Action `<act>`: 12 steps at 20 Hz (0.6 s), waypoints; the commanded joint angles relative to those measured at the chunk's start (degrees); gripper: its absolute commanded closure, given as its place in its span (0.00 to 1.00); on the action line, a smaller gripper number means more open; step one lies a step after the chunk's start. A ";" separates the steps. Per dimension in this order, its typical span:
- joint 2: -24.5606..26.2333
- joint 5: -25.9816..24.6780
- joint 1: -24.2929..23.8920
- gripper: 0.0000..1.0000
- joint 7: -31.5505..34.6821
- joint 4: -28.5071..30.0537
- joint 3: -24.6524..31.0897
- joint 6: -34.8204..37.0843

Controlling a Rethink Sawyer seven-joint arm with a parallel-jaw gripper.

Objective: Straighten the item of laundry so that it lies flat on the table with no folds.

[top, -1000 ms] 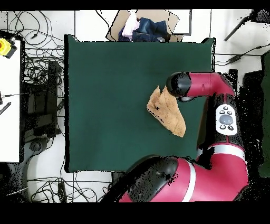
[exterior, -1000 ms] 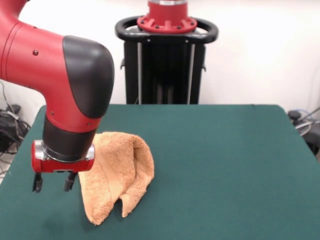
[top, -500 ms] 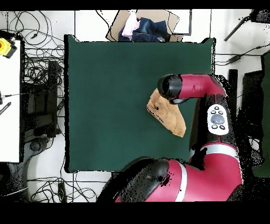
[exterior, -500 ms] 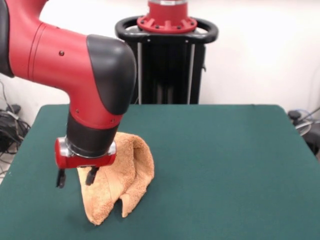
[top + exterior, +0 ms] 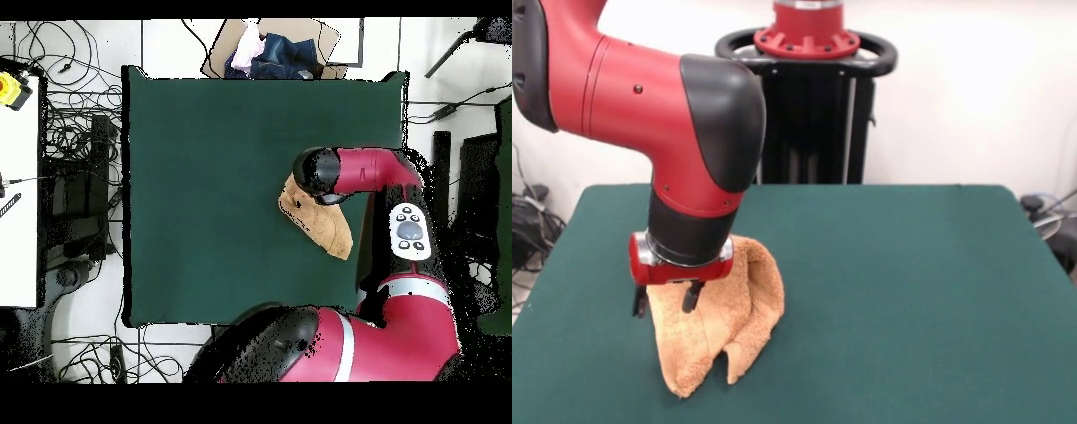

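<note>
Towel (image 5: pixel 719 327) first: it sits bunched and folded over on itself on the green table (image 5: pixel 909 291), toward the left of the tabletop as seen from across the table, with a rounded hump at the back and two loose flaps hanging down toward the near edge, a dark hollow between them. From above, the same cloth (image 5: pixel 318 218) reads as a crumpled wedge lying at a slant, narrower toward one end, set toward the right side of the tabletop (image 5: pixel 220 180). The red and black arm reaches over it, and the gripper (image 5: pixel 666 300) hangs at the towel's left upper part, two short dark fingers (image 5: pixel 691 297) pointing down with a clear gap between them, so it stands parted and grips nothing. The right finger shows against the cloth and the left one sits at the cloth's edge; whether either tip actually touches the terry I cannot tell from here. In the top-down view the black wrist covers the gripper entirely, sitting over the towel's far end. A heap of clothes in a cardboard box (image 5: pixel 270 50) lies beyond the table's far edge.
</note>
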 commanded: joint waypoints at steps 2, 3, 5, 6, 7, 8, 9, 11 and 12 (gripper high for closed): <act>0.60 2.11 -0.15 0.00 -0.43 6.53 5.61 -0.11; 0.89 1.81 -0.23 0.00 -0.83 6.18 5.53 -0.01; 2.25 0.79 0.46 0.00 -0.55 4.41 4.79 0.14; 2.82 0.28 0.58 0.00 -0.13 4.34 4.53 -0.77; 3.58 -0.31 0.82 0.00 0.20 3.95 4.19 -1.40; 4.18 -0.65 0.70 0.00 0.54 4.08 4.22 -2.80; 4.81 -1.16 0.86 0.00 0.84 3.91 3.98 -3.59; 5.81 -1.67 0.71 0.00 1.15 3.88 4.00 -5.21; 6.29 -1.87 0.70 0.00 1.35 3.78 4.01 -5.95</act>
